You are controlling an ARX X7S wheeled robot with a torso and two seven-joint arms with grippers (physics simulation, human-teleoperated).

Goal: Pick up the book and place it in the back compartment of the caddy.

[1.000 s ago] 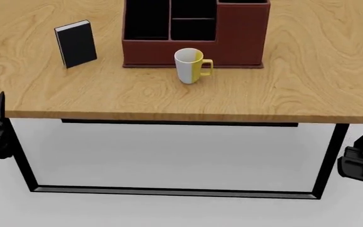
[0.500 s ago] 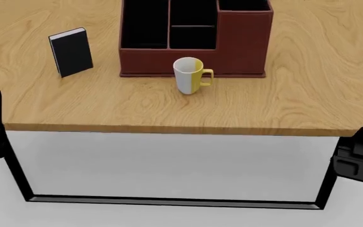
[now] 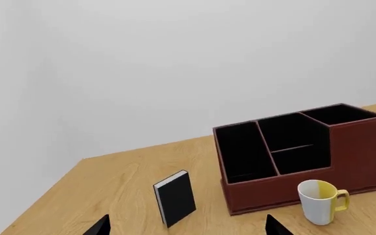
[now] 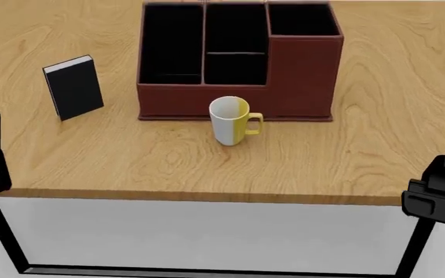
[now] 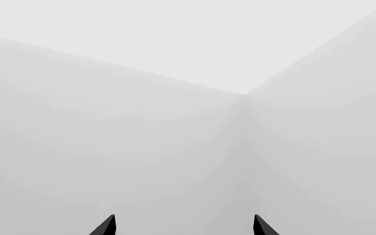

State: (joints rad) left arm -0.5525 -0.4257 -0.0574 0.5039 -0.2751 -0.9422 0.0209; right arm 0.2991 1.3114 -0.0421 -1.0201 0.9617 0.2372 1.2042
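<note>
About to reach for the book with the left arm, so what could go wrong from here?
1. The book stands upright on its edge; a nudge from the left hand could tip it flat.
2. The mug sits right in front of the caddy; a low carry could knock it over.
3. The caddy has several cells, so the book could land in a front one.

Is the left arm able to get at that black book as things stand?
Probably yes: the book stands alone on the table, clear of the caddy, and the open left end effector faces it.

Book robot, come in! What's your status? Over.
Both grippers open, empty. Book upright on table, left of caddy, untouched. Mug stands before caddy.
</note>
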